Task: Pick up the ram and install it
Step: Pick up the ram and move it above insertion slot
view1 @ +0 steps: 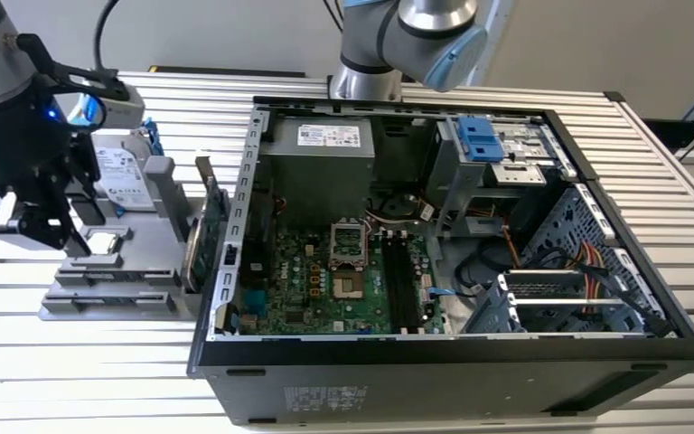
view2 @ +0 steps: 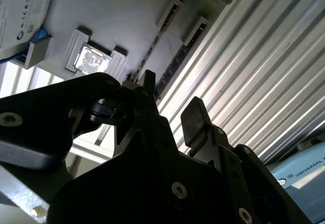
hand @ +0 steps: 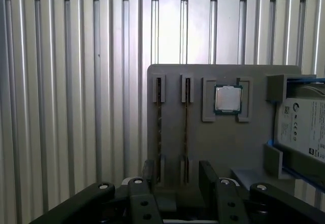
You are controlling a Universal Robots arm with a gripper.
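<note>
Black claw (hand: 179, 177) is hovering wide open and empty over a thin dark ram stick (hand: 187, 127) slotted in a grey tray (hand: 223, 148) on the ribbed aluminium desk (hand: 76, 107)

Ram sticks (hand: 186, 127) in holder (hand: 218, 153) slots; processor (hand: 227, 99) between them and hard drive (hand: 304, 127).

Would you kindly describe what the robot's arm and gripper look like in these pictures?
The arm has rounded silver-grey segments with a light-blue joint cap. The gripper is matt black, with two blocky fingers and round silver screws in its body. In the exterior view a black cable curves above the wrist, where a small blue light glows.
</note>
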